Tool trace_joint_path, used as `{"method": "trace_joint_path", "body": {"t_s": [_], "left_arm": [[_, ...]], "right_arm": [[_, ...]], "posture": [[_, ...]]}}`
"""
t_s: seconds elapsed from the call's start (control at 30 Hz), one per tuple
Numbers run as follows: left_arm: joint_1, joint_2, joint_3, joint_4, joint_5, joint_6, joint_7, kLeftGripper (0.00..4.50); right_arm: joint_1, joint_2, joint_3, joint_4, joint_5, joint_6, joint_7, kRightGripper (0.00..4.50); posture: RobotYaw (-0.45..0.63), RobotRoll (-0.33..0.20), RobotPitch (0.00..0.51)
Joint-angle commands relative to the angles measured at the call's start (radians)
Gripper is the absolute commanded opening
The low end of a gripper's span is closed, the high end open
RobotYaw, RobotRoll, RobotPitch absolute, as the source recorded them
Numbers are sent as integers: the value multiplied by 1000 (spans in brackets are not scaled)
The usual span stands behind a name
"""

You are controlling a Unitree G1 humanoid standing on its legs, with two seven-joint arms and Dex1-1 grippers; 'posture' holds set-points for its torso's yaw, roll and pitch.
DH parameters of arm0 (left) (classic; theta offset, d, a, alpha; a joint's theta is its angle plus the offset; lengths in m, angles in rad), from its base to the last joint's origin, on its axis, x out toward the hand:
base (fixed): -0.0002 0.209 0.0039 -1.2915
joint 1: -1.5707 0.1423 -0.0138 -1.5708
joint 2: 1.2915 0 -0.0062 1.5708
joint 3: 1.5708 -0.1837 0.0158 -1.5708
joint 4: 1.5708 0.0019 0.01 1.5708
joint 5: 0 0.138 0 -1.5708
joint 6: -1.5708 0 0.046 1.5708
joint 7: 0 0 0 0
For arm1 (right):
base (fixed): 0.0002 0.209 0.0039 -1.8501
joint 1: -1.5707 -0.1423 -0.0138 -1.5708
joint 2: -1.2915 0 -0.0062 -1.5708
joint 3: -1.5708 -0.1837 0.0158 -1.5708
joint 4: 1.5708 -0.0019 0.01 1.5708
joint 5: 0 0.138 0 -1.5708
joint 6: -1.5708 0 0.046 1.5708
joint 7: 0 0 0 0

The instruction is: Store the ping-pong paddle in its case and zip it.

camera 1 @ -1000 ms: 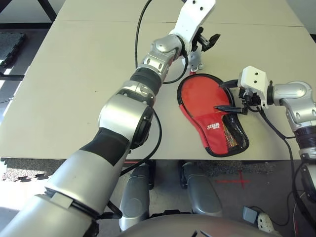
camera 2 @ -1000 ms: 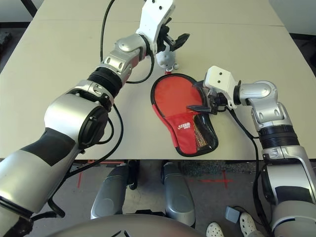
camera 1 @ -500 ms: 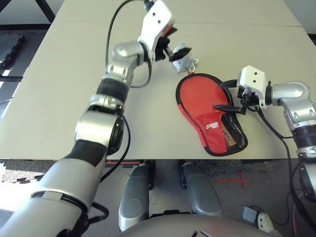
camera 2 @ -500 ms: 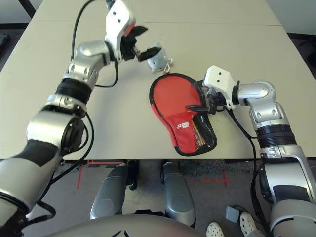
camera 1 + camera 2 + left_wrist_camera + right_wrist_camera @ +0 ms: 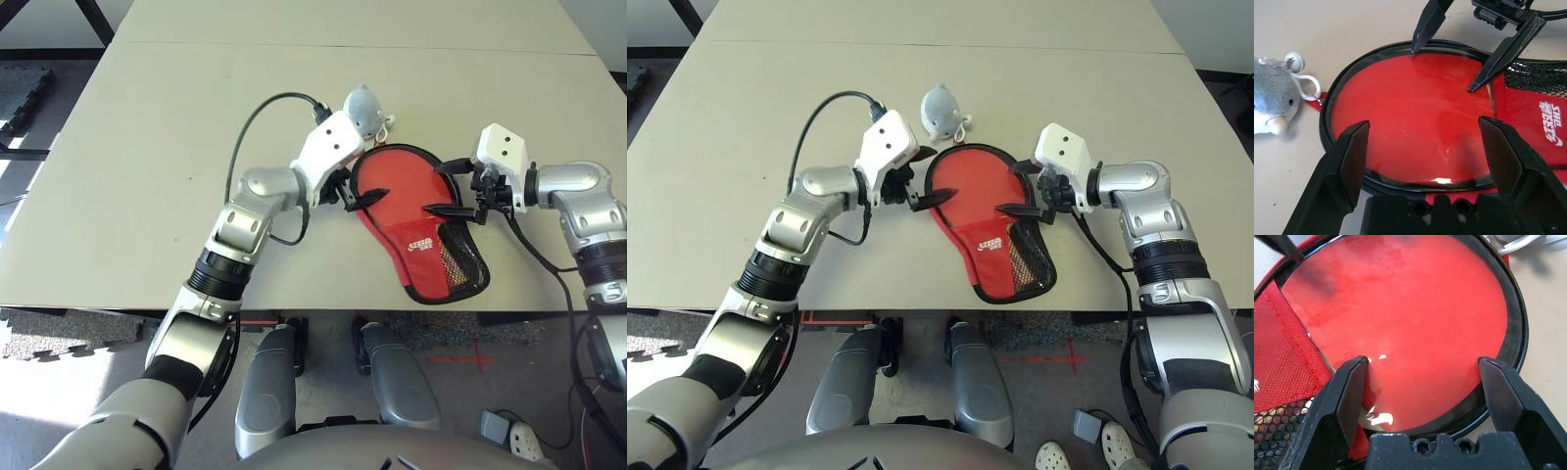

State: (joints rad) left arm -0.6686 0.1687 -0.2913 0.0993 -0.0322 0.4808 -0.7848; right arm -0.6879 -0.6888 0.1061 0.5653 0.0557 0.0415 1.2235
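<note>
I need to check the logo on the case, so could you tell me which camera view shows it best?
The left wrist view: the white logo on the case appears large there, though near the picture edge. Both eye views show the whole logo, but small. The right wrist view catches only a sliver at the edge.

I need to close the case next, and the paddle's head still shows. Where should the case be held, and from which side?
Probably the black zipper rim of the case at the round end, where the paddle shows through the clear window. The case lies flat on the table, so come from the sides: the open left end effector and open right end effector already flank it.
</note>
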Motion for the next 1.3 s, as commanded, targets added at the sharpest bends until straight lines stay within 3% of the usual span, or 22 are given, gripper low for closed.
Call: {"method": "trace_joint_path", "body": {"t_s": [0.03, 0.27, 0.5, 0.7, 0.93, 1.3], "left_arm": [[11, -18, -32, 31, 3, 19, 17, 4439], [30, -49, -45, 137, 0, 25, 61, 4439], [50, -46, -64, 183, 14, 10, 66, 4439], [64, -58, -72, 153, 8, 45, 71, 4439], [71, -51, -82, 123, -1, 91, 55, 4439], [103, -54, -80, 55, -7, 147, 81, 4439]], "right_arm": [[46, 5, 57, 73, -62, 42, -19, 4500], [0, 9, 8, 59, 8, 135, 9, 4500], [-242, 37, -95, 227, 92, 222, -33, 4500], [-409, 120, -81, 440, 29, 108, -170, 4500], [-573, 286, -81, 658, -37, 25, -370, 4500], [-640, 411, -49, 758, -145, -2, -554, 4500]], "posture": [[-66, 0, 285], [-74, 0, 281], [-77, 0, 277], [-62, 0, 282], [-26, 0, 296], [41, 0, 308]]}}
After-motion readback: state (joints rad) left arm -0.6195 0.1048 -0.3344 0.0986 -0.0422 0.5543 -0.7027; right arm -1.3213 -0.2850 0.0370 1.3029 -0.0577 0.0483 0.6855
